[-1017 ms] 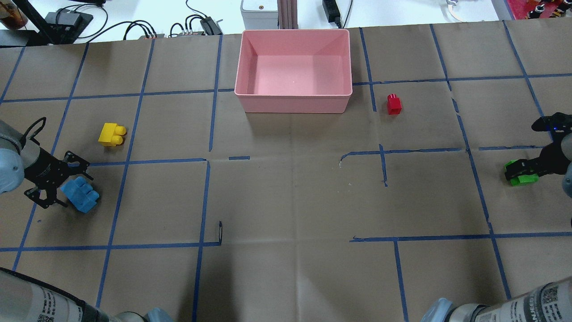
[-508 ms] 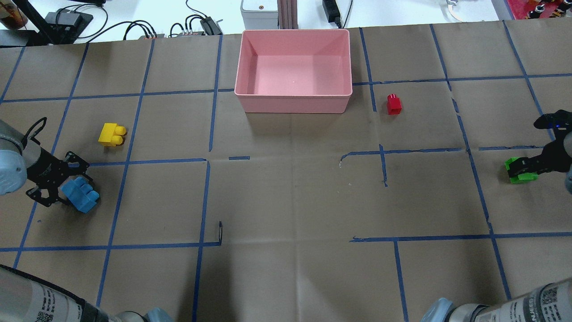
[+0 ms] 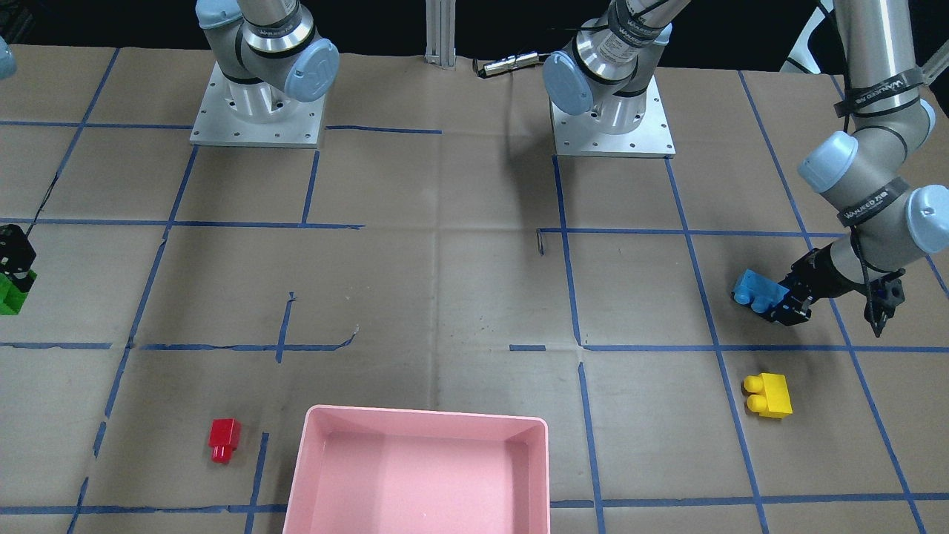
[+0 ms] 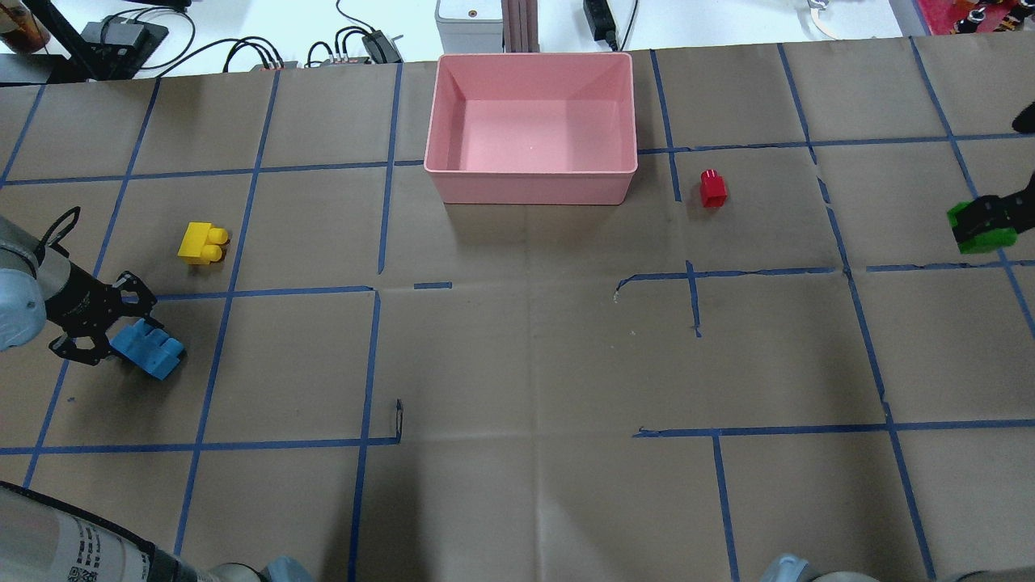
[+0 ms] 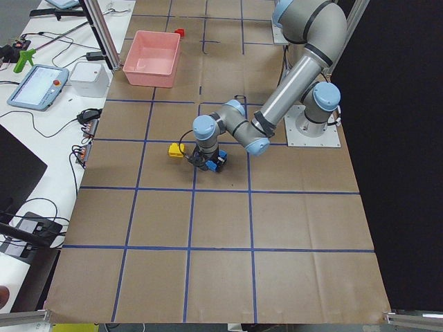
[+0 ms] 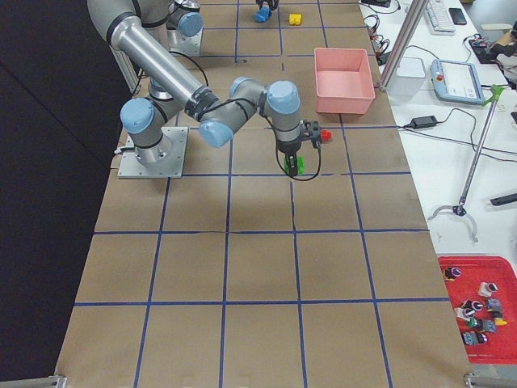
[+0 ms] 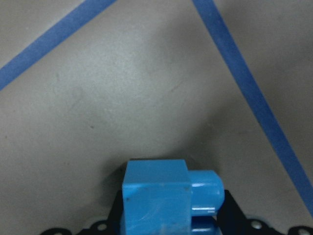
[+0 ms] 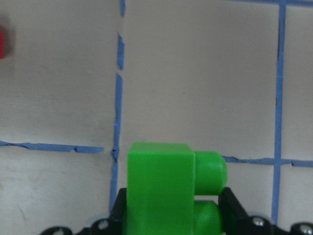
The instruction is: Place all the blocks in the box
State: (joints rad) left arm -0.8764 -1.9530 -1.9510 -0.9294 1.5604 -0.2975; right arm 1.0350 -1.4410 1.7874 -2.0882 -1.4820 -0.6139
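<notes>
Front view: your left gripper (image 3: 777, 302) pinches the blue block (image 3: 750, 289). The yellow block (image 3: 769, 394) sits at its 6 o'clock, with wide bare paper toward the pink box (image 3: 426, 417) at 8.

Overhead: your right gripper (image 4: 988, 214) clamps the green block (image 4: 980, 234) at the 3 o'clock edge. It has carried the block toward 12 since a second ago. The red block (image 4: 712, 187) sits near the box's 3 o'clock side.

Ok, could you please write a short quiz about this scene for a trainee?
1. True or false: the pink box already holds a block.
2. How many blocks lie loose on the table? A one; B two; C four.
3. Fill in: the left gripper holds the ___ block, the right gripper the ___ block.
Key: 1 false; 2 B, the yellow block and the red block; 3 blue block, green block.
</notes>
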